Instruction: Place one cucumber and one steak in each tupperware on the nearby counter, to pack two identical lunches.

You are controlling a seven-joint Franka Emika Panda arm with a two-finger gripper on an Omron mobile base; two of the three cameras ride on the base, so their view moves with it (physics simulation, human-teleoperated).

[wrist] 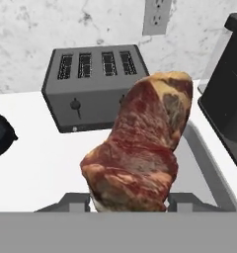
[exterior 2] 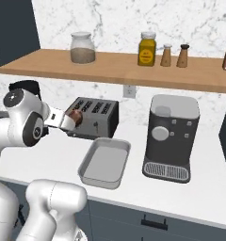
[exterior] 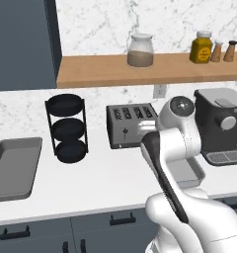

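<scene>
My gripper (wrist: 130, 200) is shut on a raw red steak (wrist: 140, 148), which stands upright between the jaws. In the right base view the gripper (exterior 2: 70, 120) holds the steak (exterior 2: 76, 116) in front of the toaster, above the counter (exterior 2: 49, 160) and up-left of a grey tupperware (exterior 2: 104, 162). The hand view has that tupperware (wrist: 204, 168) just behind and right of the steak. My arm partly covers it (exterior: 188, 173) in the left base view. A second grey tupperware (exterior: 12, 168) lies at the counter's left end. The cucumber is out of view.
A grey four-slot toaster (exterior 2: 93, 117) stands at the back wall, with a dark coffee machine (exterior 2: 171, 136) to its right. A black three-tier rack (exterior: 67, 128) stands left of the toaster. The wooden shelf (exterior 2: 133, 66) above carries jars and shakers.
</scene>
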